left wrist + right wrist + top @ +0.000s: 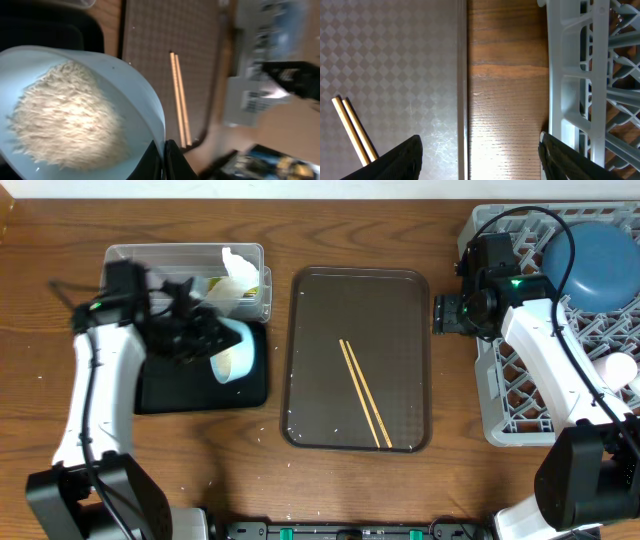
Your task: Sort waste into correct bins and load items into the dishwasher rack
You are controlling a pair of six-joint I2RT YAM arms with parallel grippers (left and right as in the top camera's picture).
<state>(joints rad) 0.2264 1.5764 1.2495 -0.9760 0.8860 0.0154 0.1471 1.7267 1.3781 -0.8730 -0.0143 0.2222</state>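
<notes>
**A:** Start at the left jaws. What have they got?

**B:** Clamped on the rim of the small light blue bowl [80,100]. In the wrist view there is one finger [175,165] on either side of the wall. The bowl is tipped over and rice grains [65,120] are heaped inside it.

**A:** Position? Clock read on the overhead view, 12 at the far edge.

**B:** The bowl is over the 2 o'clock corner of the black tray [180,395]. It is held clear of the tray. The clear tub [150,250] sits just beside the tray at its 12. It holds a crumpled white tissue [238,272] and a sliver of yellow-green wrapper [214,282].

**A:** And the right jaws?

**B:** Spread wide, with nothing between them. They hang over the bare strip of bench [505,100] between the brown serving tray [330,310] and the dishwasher rack [510,410].

**A:** Outward from there?

**B:** Two chopsticks [365,392] lie side by side on the brown tray, running from its centre toward 5 o'clock. The rack stands at the tray's 3 o'clock. The dark blue bowl [600,265] is in the rack's 1 o'clock corner and the pale cup [622,370] is at its 3 o'clock edge.

**A:** Anything loose?

**B:** A few white specks on the bench near the brown tray's 7 o'clock, too small to name.
</notes>
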